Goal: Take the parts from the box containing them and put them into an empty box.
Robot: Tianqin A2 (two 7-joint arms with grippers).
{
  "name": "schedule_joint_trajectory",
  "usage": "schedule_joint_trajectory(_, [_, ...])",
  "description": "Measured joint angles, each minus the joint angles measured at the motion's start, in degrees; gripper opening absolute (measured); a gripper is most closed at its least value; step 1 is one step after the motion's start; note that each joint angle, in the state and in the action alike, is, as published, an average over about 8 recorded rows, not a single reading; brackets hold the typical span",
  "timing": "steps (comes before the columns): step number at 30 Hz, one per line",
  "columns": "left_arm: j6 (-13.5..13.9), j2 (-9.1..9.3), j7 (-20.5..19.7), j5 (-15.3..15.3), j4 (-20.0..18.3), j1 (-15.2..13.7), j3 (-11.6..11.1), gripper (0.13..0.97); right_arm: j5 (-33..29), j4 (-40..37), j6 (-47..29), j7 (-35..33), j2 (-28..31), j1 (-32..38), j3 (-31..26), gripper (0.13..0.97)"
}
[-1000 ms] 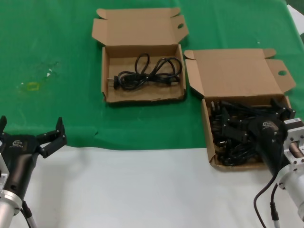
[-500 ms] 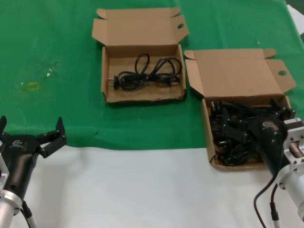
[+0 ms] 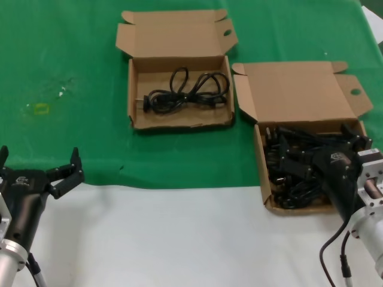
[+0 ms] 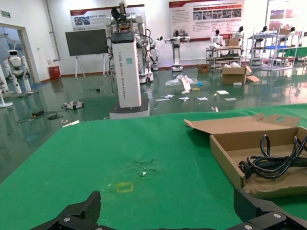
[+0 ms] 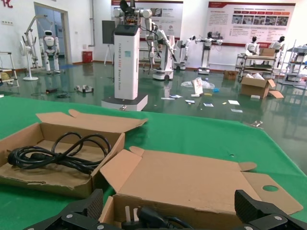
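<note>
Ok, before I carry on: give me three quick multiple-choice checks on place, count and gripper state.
1. Where is the right gripper?
A. Over the box full of cords
B. Over the far box
C. Off the table

2. How many cords lie in the far box?
A. None
B. One
C. Three

3. The left gripper is:
A. Shut on a cord
B. Open, holding nothing
C. Out of view

Key: 1 A, it hangs among the piled cords. 2 B, a single coil shows. 3 B, fingers spread by the cloth's near edge.
</note>
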Motion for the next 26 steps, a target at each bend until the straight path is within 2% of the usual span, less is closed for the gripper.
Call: schedule_joint_trajectory(26, [0.0,0.0,0.0,0.0,0.0,0.0,0.0,0.966,0.0,0.0,0.0,0.0,0.0,0.0,0.0,0.966])
